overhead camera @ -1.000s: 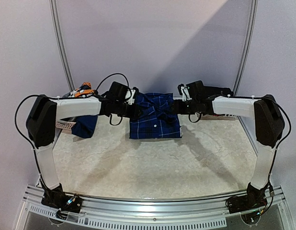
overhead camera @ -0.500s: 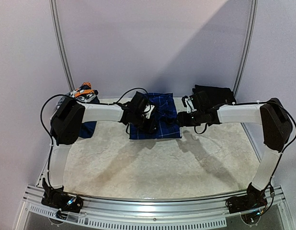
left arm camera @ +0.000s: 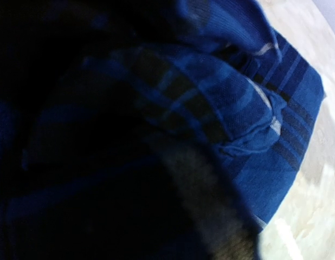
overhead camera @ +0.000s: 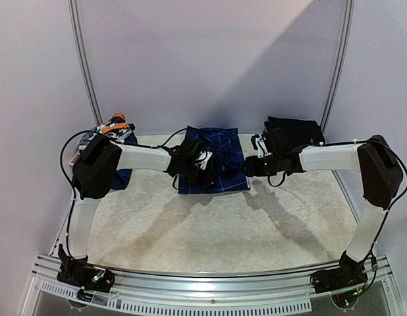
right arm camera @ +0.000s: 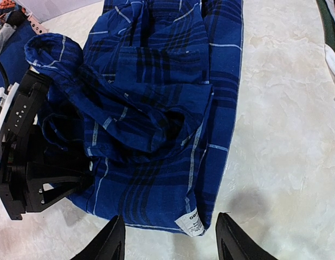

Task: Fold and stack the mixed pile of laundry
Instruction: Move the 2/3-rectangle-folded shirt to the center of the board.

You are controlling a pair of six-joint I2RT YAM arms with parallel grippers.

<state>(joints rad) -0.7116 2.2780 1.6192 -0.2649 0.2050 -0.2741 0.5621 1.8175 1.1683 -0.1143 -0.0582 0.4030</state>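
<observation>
1. The left jaws have been narrowing over the last second. They have dropped from the upper left corner of the blue plaid shirt (overhead camera: 223, 155) onto its lower left part. The left wrist view is filled with plaid cloth (left arm camera: 238, 108) and deep shadow pressed close. You cannot tell whether they pinch a fold or only rest on it.

2. The right jaws have kept almost the same width and stand open, empty. Their tips sit at the bottom of the right wrist view, and the shirt's near hem (right arm camera: 173, 216) with its white label lies just ahead of the gap. They too have come down, from the shirt's upper right corner to its lower right edge.

3. The shirt itself has stayed put at centre top of the overhead view, on the counter (overhead camera: 210, 224). It is a rough rectangle, but a sleeve (right arm camera: 118, 114) lies bunched across its middle.

4. You should read this as both arms regrouping at the near edge for another fold. The shirt looks only part-folded, so the task is early.

5. Further out, the grey and orange pieces (overhead camera: 114, 125) sit at upper left and the black trousers (overhead camera: 292, 131) at upper right. Only the grey and orange pieces await their turn.
</observation>
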